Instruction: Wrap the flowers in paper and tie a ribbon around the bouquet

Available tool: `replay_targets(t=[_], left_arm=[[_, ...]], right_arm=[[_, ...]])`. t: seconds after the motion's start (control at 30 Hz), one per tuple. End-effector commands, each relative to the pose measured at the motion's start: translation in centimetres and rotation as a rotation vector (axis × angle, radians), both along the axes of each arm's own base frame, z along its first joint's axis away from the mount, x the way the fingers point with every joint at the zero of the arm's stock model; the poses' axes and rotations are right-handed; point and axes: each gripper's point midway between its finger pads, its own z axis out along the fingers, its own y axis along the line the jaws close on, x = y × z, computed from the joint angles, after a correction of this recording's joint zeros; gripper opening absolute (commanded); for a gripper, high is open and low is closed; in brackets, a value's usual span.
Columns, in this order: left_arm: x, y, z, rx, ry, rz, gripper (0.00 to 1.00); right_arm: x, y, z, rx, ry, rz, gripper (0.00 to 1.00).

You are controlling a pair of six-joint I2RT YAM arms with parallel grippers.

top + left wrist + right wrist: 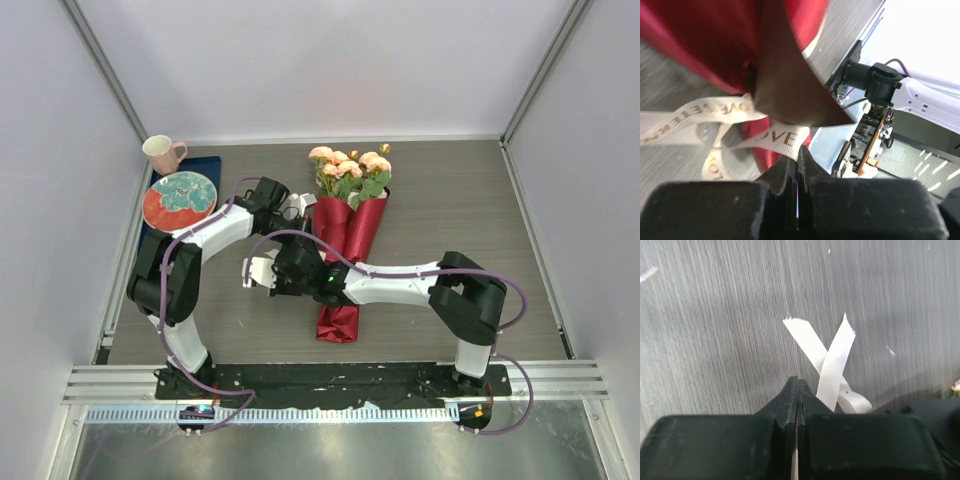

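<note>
The bouquet lies in the middle of the table, its pink-peach flowers (350,166) pointing to the far side and the red paper (345,232) wrapped round the stems. My left gripper (292,207) sits just left of the wrap; in the left wrist view it (797,149) is shut on the cream ribbon (695,113), gold-lettered, which runs under the paper (715,40). My right gripper (258,272) is lower left of the bouquet. In the right wrist view it (797,380) is shut, a cream sliver shows between its fingers, and two ribbon (832,352) ends cross just beyond it.
At the back left, a pink mug (162,153) and a red-and-teal plate (180,199) sit on a dark blue tray (207,164). White walls with metal posts enclose the table on three sides. The right arm lies across the paper's lower part.
</note>
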Motion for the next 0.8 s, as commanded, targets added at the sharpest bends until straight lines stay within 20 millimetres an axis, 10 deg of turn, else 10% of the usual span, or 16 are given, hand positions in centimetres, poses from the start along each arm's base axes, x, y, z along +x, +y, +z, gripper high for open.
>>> replay_targets(t=[0.0,0.17,0.77], left_arm=[[-1.7,1.3,-0.9,0.059,0.074,0.009,0.00],[-1.7,0.8,-0.3,0.018,0.084,0.000,0.00],[-1.0,-0.4,1.5,-0.051,0.092,0.000,0.03]], right_arm=[[2.1,0.4,6.5,0.187,-0.053,-0.077,0.01],[6.0,-0.6,5.9,0.067,-0.214,-0.270,0.31],[9.6,-2.5,1.5,-0.213,-0.380,-0.340,0.43]])
